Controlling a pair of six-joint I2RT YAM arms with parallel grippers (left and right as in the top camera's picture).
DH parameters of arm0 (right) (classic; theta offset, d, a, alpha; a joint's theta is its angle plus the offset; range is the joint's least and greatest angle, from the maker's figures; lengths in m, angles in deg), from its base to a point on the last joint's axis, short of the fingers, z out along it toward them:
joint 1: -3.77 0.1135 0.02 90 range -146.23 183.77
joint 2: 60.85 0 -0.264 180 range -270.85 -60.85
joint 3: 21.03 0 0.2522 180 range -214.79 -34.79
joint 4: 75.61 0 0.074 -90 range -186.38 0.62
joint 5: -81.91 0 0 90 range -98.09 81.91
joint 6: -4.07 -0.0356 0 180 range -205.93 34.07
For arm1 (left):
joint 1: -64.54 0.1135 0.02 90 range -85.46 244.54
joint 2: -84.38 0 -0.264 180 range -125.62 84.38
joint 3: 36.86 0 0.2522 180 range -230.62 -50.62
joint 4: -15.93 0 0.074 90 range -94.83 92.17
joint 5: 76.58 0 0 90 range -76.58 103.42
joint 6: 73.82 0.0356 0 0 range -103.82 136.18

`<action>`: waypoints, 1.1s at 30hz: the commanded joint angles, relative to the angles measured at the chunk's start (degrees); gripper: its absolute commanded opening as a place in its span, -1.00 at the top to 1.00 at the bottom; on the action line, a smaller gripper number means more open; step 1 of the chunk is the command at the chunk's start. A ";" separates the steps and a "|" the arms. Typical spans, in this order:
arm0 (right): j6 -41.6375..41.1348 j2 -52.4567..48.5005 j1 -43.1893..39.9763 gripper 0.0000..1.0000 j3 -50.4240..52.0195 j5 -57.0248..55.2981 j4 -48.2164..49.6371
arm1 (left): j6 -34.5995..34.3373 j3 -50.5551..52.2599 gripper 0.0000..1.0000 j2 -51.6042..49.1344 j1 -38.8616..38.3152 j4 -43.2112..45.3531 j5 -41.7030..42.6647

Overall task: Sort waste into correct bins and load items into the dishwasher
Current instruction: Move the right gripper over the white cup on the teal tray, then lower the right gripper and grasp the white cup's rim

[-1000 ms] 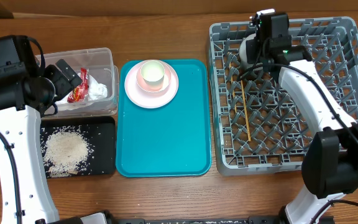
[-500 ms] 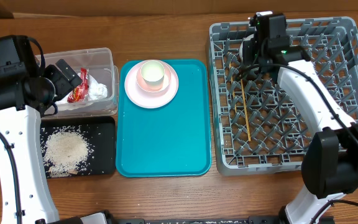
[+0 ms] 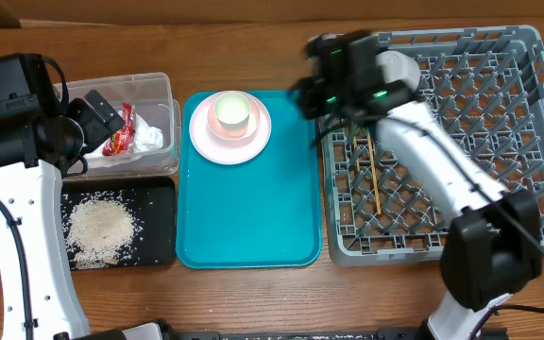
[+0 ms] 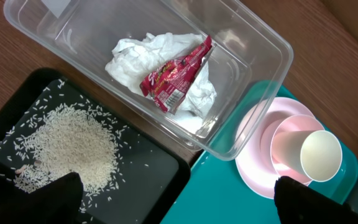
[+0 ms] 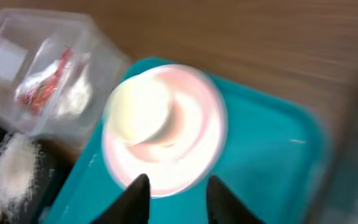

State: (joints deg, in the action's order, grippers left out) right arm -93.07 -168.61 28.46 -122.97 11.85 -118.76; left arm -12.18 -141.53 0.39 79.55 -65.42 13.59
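Overhead, we see our right gripper (image 3: 312, 93) above the right edge of the teal tray (image 3: 253, 208), beside the grey dish rack (image 3: 527, 142) where chopsticks (image 3: 374, 179) lie; its jaws stand slightly apart, empty. Our left gripper (image 4: 179, 196) gapes wide, empty, over the clear tub (image 4: 253, 81) holding napkin (image 4: 135, 56) and wrapper (image 4: 176, 78).

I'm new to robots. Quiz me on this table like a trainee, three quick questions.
1. True or false: the small red snack wrapper lies in the black rectangular tray.
2. The thin wooden chopsticks lie in: A teal serving tray, B grey plastic dish rack, C clear plastic tub.
3. Fill in: the small cream cup stands on a round pale pink ____.
Key: 1 false; 2 B; 3 plate.
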 commanded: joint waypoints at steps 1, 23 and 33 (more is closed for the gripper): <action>0.09 0.07 5.97 0.29 -1.07 -5.66 -0.81 | 0.48 -0.96 -1.00 0.85 -0.35 0.11 -0.74; 9.86 -8.66 17.75 0.16 -14.16 -20.31 -1.22 | 0.48 -0.96 -1.00 0.85 -0.35 0.11 -0.74; 14.71 -17.38 17.79 0.14 -14.16 -20.33 3.93 | 0.50 -0.96 -1.00 0.85 -0.35 0.11 -0.74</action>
State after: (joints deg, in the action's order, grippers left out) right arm -80.11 -184.98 46.23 -136.37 -8.14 -116.05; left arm -12.18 -141.53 0.39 79.55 -65.42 13.56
